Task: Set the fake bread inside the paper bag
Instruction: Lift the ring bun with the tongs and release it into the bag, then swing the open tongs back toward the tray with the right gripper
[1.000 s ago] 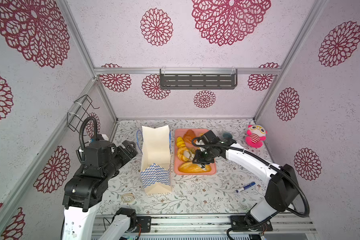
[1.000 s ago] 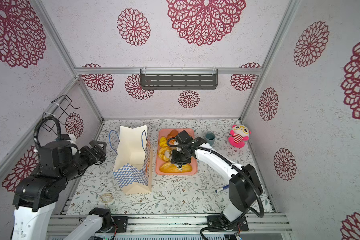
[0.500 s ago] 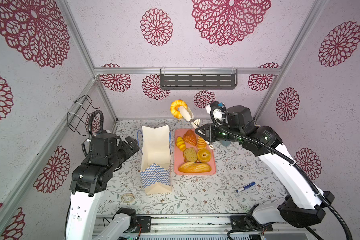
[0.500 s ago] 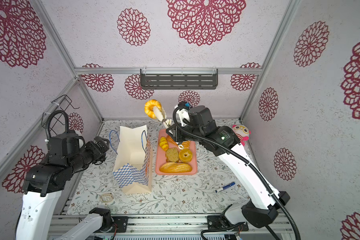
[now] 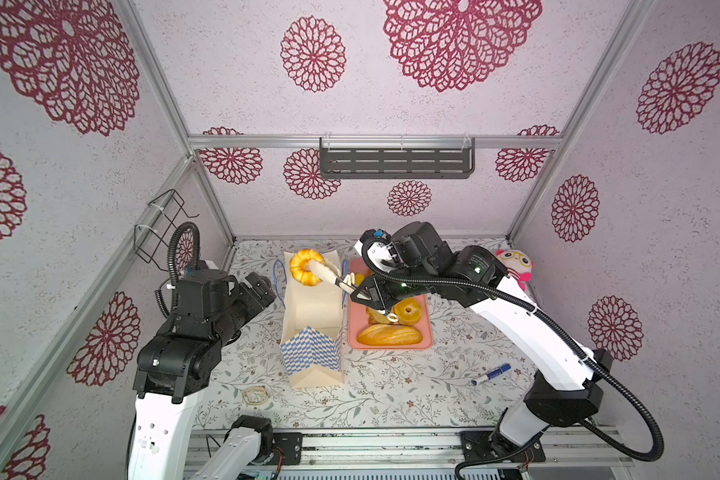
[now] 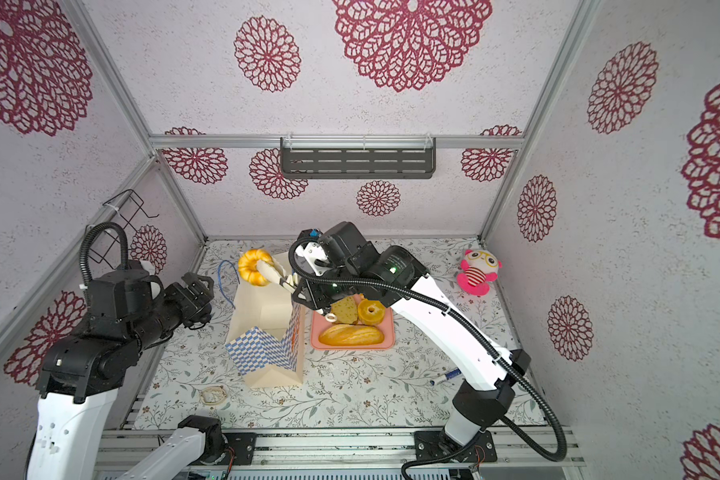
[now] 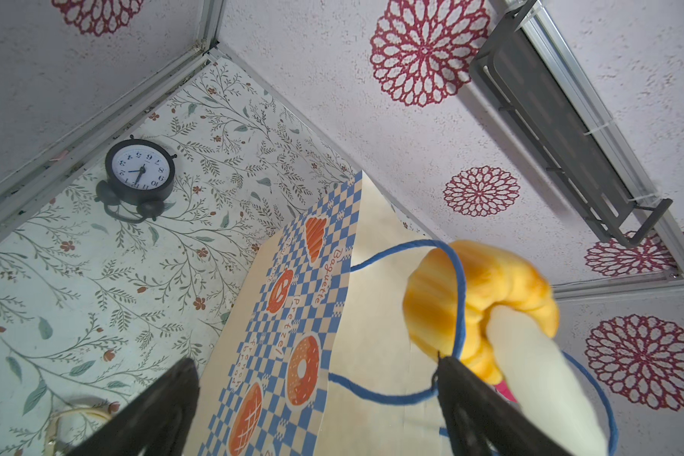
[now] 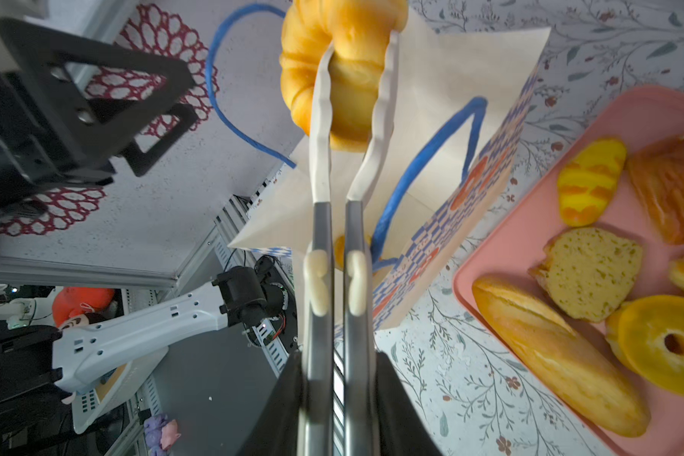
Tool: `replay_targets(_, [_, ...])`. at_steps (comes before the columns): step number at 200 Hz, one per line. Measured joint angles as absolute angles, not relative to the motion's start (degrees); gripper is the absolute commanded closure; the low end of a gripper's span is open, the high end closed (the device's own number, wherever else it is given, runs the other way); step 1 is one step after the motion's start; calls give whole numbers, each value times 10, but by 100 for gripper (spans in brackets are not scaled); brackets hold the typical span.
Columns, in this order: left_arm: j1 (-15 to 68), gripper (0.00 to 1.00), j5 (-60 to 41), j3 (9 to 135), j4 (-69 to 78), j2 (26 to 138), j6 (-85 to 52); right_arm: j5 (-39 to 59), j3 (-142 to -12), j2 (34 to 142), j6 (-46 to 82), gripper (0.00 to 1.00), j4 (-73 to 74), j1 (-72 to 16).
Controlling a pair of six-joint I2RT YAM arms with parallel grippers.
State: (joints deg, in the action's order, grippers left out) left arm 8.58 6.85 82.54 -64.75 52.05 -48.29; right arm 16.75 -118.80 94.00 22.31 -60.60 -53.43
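The paper bag [image 5: 311, 350] stands upright and open, left of the pink tray [image 5: 391, 345]. My right gripper [image 5: 364, 293] is shut on a pair of white-tipped tongs [image 8: 320, 158]. The tongs pinch a golden fluted ring [image 5: 305, 267] of fake bread, which hangs over the far end of the bag's mouth [image 6: 254, 266]. More fake bread lies on the tray: a long loaf [image 8: 557, 355], a ring donut [image 8: 668, 343], a speckled slice [image 8: 593, 268] and others. My left gripper [image 5: 262, 286] is open and empty, left of the bag, with a blue cord handle [image 7: 387, 398] near one finger.
A pink plush toy [image 5: 514, 266] sits at the back right and a blue marker [image 5: 491, 374] lies front right. A pale loop [image 5: 256, 395] lies front left of the bag. A black alarm clock [image 7: 140, 171] stands near the left wall. A wire rack [image 5: 163, 224] hangs on the left wall.
My right arm lifted the fluted ring off the tray with the tongs, then carried it left and down to above the bag's mouth. The left gripper shifted slightly closer to the bag.
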Motion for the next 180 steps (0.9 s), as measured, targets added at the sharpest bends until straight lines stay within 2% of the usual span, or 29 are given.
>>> replay_targets(21, [86, 3, 70, 825, -648, 520, -484, 168, -1173, 940, 220, 61, -614, -534])
replay_targets(38, [86, 3, 70, 825, -648, 518, -486, 168, -1171, 940, 218, 58, -615, -534])
replay_targets(121, [86, 2, 73, 825, -651, 507, -494, 161, -1172, 931, 218, 59, -593, -535])
replay_targets(180, [86, 3, 74, 858, -656, 519, -494, 48, -1160, 833, 215, 57, -530, -518])
